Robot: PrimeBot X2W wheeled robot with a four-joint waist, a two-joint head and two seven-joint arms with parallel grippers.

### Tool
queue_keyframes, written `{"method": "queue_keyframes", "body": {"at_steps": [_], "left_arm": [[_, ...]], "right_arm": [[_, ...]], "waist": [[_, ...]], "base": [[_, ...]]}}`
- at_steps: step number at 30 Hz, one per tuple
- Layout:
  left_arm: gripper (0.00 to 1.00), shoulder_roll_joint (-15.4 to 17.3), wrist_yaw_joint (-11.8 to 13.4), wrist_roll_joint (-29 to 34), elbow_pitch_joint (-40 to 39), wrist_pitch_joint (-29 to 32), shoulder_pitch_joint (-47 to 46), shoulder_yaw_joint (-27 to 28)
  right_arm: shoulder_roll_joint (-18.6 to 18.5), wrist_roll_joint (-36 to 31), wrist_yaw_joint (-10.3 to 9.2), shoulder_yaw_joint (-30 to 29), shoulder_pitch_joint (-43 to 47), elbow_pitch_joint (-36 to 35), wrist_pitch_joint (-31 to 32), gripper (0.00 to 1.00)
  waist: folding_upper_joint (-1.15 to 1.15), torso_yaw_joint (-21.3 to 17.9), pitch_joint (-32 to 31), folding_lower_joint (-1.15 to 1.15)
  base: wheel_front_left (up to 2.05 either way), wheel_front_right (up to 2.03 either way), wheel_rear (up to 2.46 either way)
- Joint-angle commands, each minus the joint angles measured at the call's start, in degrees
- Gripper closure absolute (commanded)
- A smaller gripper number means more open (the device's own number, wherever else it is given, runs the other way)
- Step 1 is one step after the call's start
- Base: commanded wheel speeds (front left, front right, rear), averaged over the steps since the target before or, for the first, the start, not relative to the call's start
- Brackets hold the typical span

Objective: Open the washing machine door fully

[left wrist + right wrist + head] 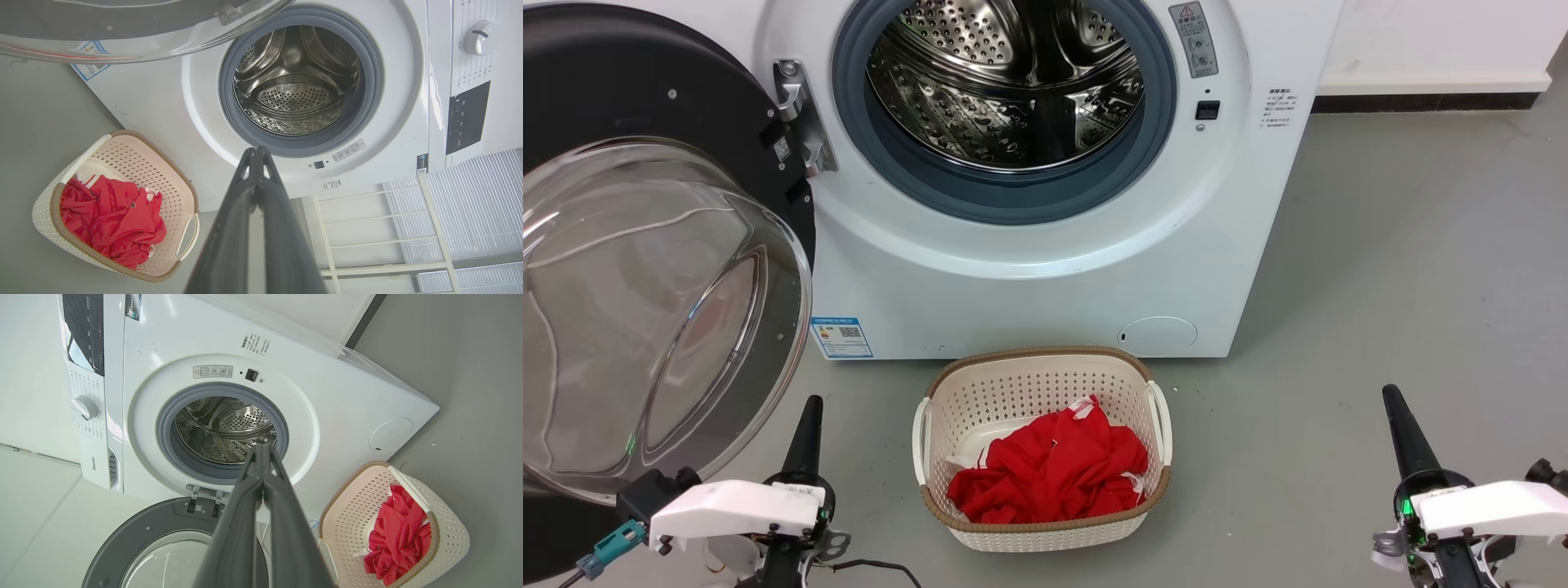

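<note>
left gripper (258, 153), right gripper (262, 450), both closed, empty

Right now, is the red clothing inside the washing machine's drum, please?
No, the red clothing lies in the cream laundry basket on the floor, in front of the washing machine, outside its steel drum.

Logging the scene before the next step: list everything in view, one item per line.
washing machine: one, white, centre of the head view
washing machine door: one, black with clear glass bowl, swung open at the head view's left
drum: one, steel with grey rubber rim, in the machine's front
basket: one, cream with brown rim, on the floor before the machine
cloth: one heap, red, in the basket
dial: one, white, machine's upper front
floor: grey
left gripper: dark fingers, shut, lower left
right gripper: dark fingers, shut, lower right
</note>
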Motion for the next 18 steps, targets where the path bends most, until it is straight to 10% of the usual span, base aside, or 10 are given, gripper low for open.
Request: {"method": "queue_keyframes", "body": {"at_steps": [1, 18], "left_arm": [[1.00, -0.19, -0.53, -1.49, -0.59, 0.39, -0.61, 0.32], [1.00, -0.65, -1.65, -9.58, -0.59, 2.48, -0.53, 1.51]], "right_arm": [[-0.32, 1.68, -0.01, -0.16, -1.22, -0.06, 0.32, 1.00], [-0.19, 9.99, -0.01, -0.86, -2.26, 0.85, 2.40, 1.00]], "waist": [[0.00, 0.02, -0.02, 0.00], [0.00, 0.15, -0.23, 0.00]], "base": [[0.00, 0.00, 0.00], [0.00, 0.00, 0.00]]}}
